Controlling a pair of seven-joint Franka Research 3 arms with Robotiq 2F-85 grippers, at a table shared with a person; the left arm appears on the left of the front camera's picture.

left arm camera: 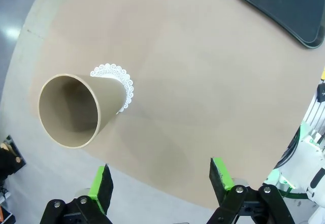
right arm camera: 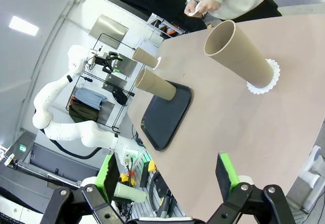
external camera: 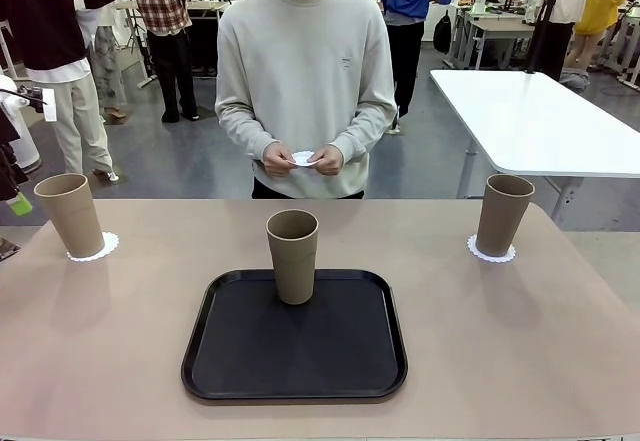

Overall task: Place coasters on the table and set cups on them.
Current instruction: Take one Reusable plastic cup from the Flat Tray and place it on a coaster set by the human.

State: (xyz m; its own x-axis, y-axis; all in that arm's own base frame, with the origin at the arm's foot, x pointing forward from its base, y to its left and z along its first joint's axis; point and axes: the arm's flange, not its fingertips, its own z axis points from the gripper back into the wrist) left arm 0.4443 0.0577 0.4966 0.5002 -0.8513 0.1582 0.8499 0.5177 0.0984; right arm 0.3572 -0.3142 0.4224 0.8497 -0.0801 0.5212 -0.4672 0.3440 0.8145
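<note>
One tall tapered tan-brown tumbler [external camera: 70,215] stands on a white lacy paper doily [external camera: 104,249] near the beige worktop's [external camera: 500,361] left edge. Another tumbler [external camera: 503,214] stands on a doily [external camera: 492,255] near the right edge, and a third tumbler [external camera: 293,256] on the black rounded tray [external camera: 240,361]. The person's hands [external camera: 278,159] pinch the last doily [external camera: 303,158]. Left jaws and right jaws are spread wide, empty, touching nothing; bare worktop flanks the tray

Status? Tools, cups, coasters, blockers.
Left tool and right tool open, empty. Left cup on left coaster, right cup on right coaster; middle cup on tray, none under it. Person holds third coaster.
</note>
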